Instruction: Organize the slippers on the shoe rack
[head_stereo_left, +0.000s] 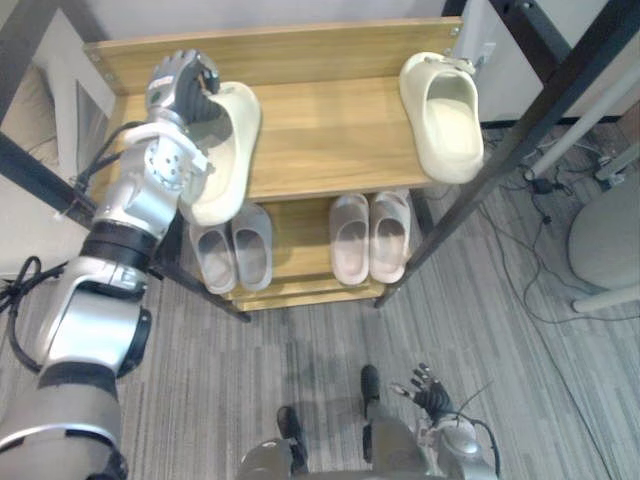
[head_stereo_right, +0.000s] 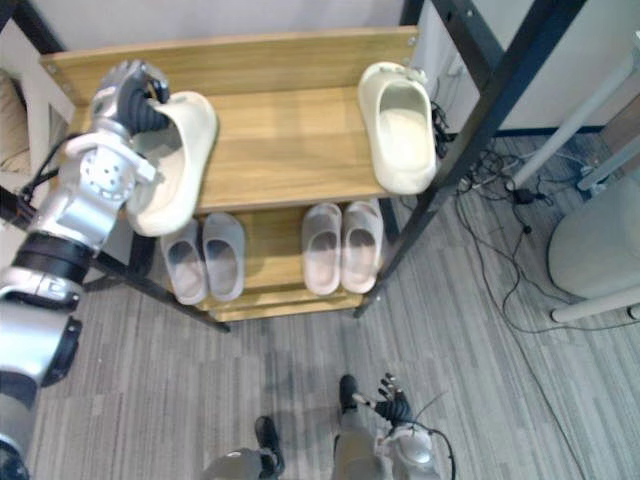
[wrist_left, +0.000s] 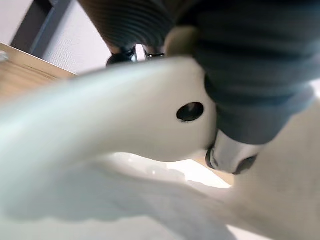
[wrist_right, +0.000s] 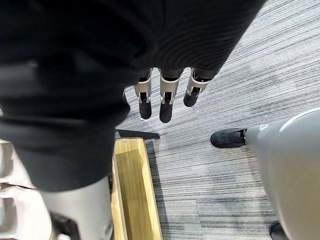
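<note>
Left robot hand (head_stereo_left: 180, 85) grasps slipper (head_stereo_left: 230, 150) on top shelf (head_stereo_left: 320, 130); mate (head_stereo_left: 445, 110) far to its right, pairing not done. Right robot hand (head_stereo_left: 432, 395) relaxed.

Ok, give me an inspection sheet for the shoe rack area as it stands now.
Surface: wooden shoe rack with a top shelf and a lower shelf.
Job's things: held cream slipper at the top shelf's left end, tipped on its side; I cannot tell whether it touches the shelf. Second cream slipper lies at the right end. Grey pair and pink pair stand side by side on the lower shelf.
Clutter: nothing seen.
Hands: left hand is curled round the held cream slipper. Right hand is low over the floor, fingers straight, holding nothing.
Cables: loose cables on the floor right of the rack.
Surroundings: grey carpet, dark metal post.
</note>
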